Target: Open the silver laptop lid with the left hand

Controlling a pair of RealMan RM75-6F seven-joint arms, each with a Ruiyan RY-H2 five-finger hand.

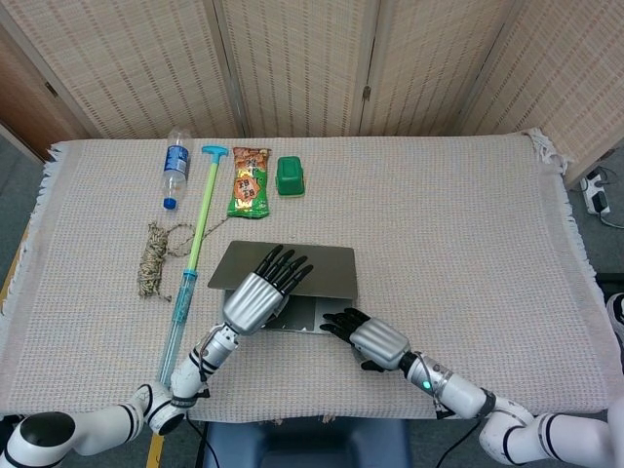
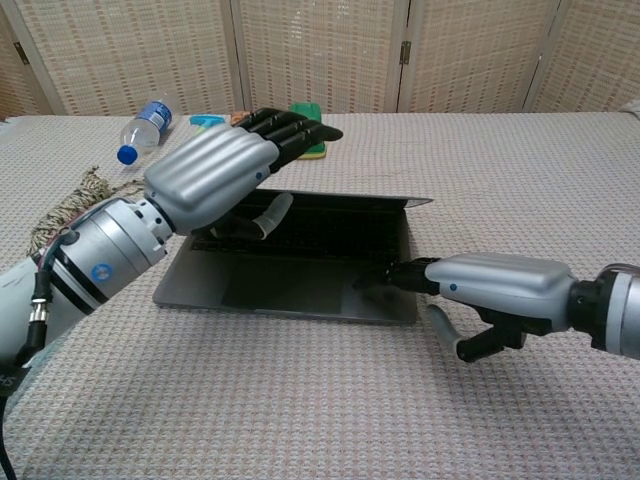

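Grey laptop [image 1: 292, 292] sits mid-desk, lid partly raised by the left hand [image 1: 255, 297], its fingers gripping the lid edge. Right hand [image 2: 500, 292], fingers extended and holding nothing, steadies the base; next, probably swing the lid fully upright.

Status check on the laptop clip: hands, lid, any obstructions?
Left hand lifting lid edge. Right hand open, fingertips on laptop base corner. Lid partly raised. Nothing blocking.
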